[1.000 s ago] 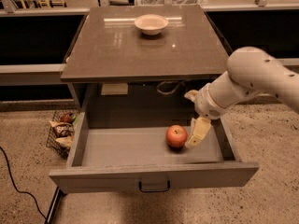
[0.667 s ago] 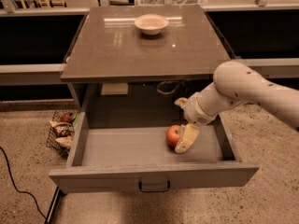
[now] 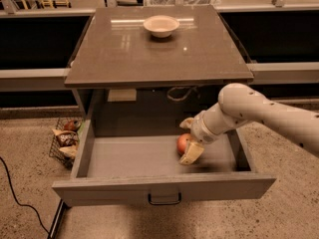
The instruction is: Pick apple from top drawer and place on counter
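Item, gripper (image 3: 189, 139): your fingers are spread, one behind the apple (image 3: 182, 144) and one in front of it. A second ago they hung to its right, so the arm has slid left and bracketed the fruit. You cannot tell whether the pads touch it yet. Item, apple: unmoved, lying on the floor of the top drawer (image 3: 164, 190), right of centre, with the drawer pulled out. Item, counter (image 3: 149, 59): directly above, carrying a pale bowl (image 3: 161, 25) near its back edge. Status: the approach looks complete and your next step is likely the squeeze. After that, lift outward so you clear the counter's overhanging front edge.
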`<action>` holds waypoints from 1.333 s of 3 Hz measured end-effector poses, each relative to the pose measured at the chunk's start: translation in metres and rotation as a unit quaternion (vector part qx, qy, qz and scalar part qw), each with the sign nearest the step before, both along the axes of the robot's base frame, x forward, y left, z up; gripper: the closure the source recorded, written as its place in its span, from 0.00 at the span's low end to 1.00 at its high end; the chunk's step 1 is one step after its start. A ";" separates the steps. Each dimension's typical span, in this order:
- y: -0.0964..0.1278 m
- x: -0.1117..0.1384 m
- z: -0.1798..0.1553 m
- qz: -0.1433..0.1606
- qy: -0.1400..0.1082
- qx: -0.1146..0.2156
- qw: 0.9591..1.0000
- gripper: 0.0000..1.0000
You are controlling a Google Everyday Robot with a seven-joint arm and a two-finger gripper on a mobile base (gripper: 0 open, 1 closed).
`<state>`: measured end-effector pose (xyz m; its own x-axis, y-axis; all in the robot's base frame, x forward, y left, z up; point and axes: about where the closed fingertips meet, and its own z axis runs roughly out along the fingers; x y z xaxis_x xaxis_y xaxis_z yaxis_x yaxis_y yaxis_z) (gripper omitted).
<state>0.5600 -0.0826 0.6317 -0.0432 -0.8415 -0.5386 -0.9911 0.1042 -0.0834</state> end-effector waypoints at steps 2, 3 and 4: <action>-0.020 0.004 -0.019 -0.023 -0.004 -0.010 1.000 0.66; -0.020 0.004 -0.019 -0.023 -0.005 -0.010 1.000 0.89; -0.049 0.010 0.032 -0.020 -0.051 -0.003 0.998 1.00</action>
